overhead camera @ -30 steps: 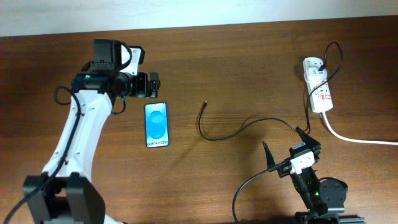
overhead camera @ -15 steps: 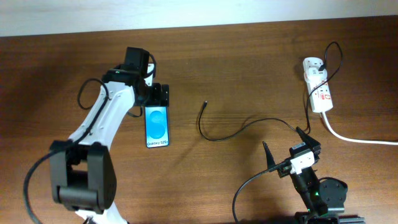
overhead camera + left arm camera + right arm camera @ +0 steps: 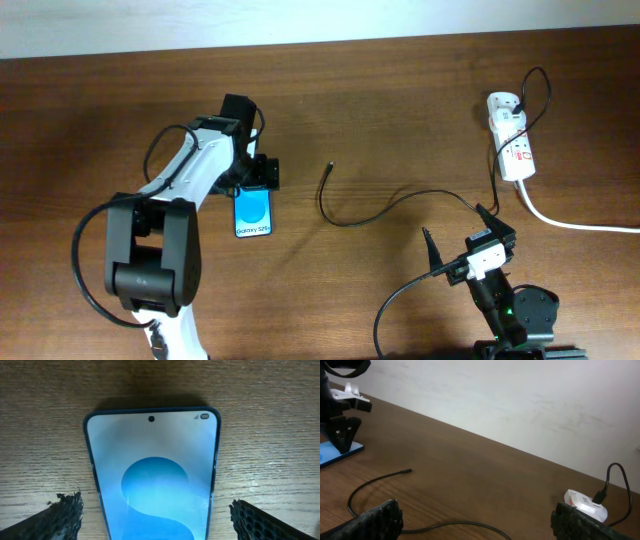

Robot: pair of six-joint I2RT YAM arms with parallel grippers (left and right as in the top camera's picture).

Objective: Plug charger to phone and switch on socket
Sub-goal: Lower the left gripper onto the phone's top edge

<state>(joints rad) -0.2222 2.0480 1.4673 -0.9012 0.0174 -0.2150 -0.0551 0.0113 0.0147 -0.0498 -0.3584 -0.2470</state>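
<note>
Left wrist view — phone [image 3: 152, 475] cut off below mid-screen, left hand [image 3: 156, 510] spread wide either side

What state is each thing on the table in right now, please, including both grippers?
Phone: flat on the table, screen lit, nothing plugged in.
Charger: plugged into the socket, tip lying loose on the table.
Socket: switch position not readable.
Left gripper: open, astride the phone.
Right gripper: open, empty.
</note>
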